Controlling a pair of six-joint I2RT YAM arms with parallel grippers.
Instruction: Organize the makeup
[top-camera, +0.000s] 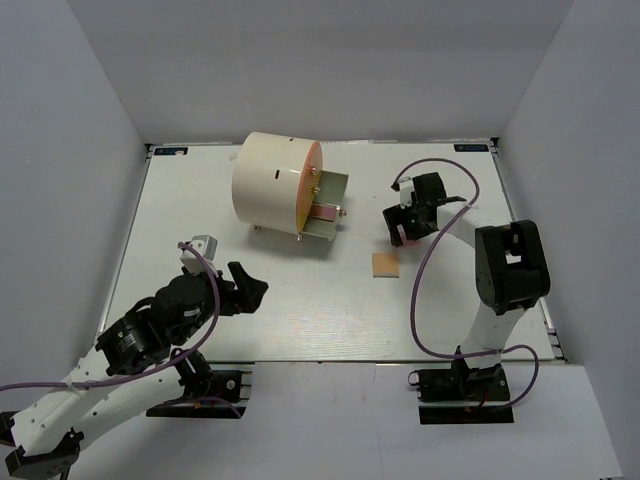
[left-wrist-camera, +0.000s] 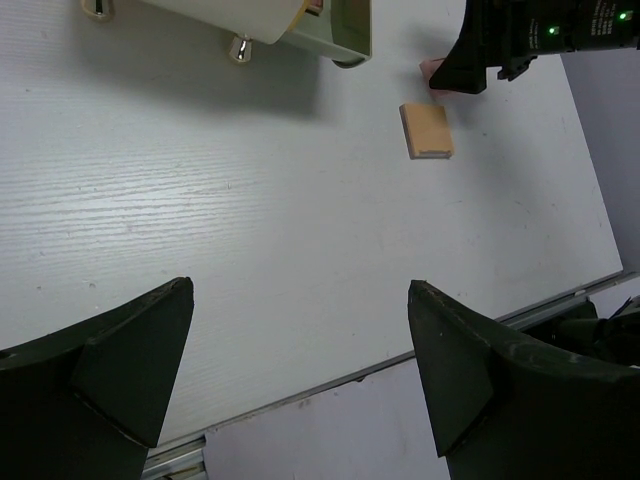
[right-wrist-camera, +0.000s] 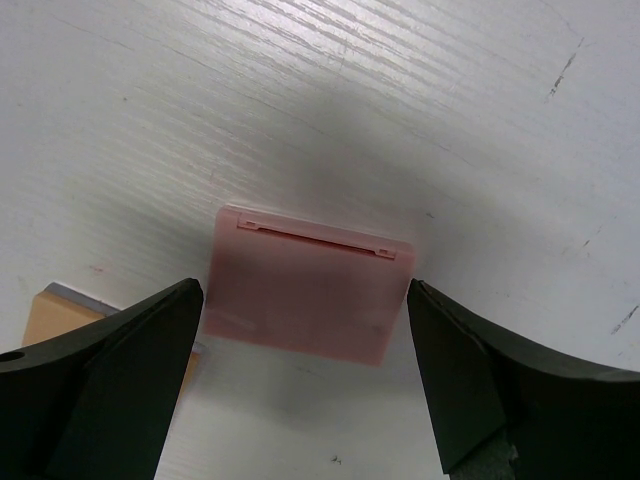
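Beneath the released right end effector (top-camera: 404, 226), the pink compact (right-wrist-camera: 305, 285) is seen on the worktop (top-camera: 300, 300) near a tan piece (top-camera: 385, 264); neither is yet stowed. The left end effector (left-wrist-camera: 300, 288) is released, empty.

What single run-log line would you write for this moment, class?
left gripper open, empty | right gripper open over pink square | tan piece beside it on table | cylinder drawer open
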